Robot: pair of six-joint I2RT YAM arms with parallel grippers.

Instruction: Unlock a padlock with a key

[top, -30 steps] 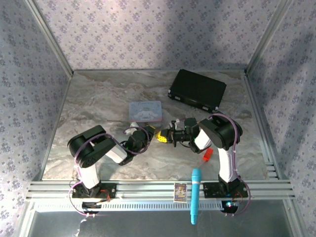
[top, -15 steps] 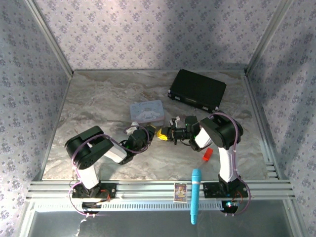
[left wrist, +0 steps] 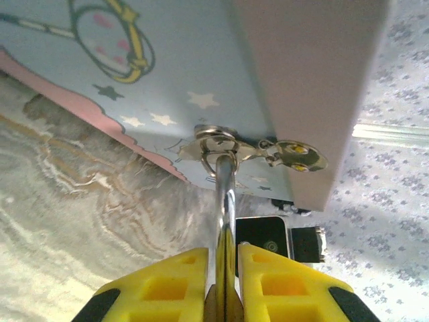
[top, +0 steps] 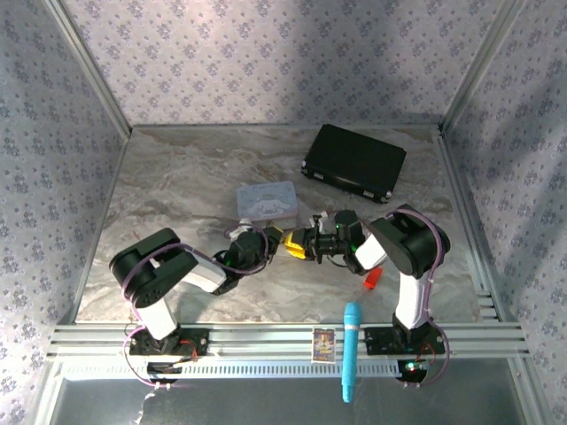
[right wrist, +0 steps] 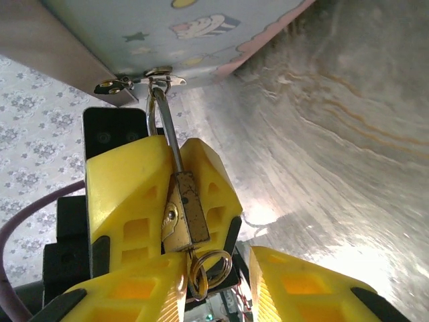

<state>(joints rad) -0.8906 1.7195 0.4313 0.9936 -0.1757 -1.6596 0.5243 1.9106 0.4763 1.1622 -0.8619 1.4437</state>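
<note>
Surface: marble-patterned table (top: 168, 177), enclosed by floral-papered walls (top: 266, 62). The padlock (right wrist: 188, 216) is clamped in the left gripper (top: 280, 241), at 5 o'clock of the tin (top: 266, 199). Its brass body is resolved from the right wrist; from the left wrist the shackle (left wrist: 225, 194) is seen edge-on. The right gripper (right wrist: 218, 285) jaws are held apart around a wire ring (right wrist: 228, 263).

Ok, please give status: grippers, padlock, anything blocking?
Left gripper shut on padlock. Right gripper looks open, fingers either side of key ring under padlock. Shackle hooked through pale blue tin's clasp. No obstruction seen.
</note>
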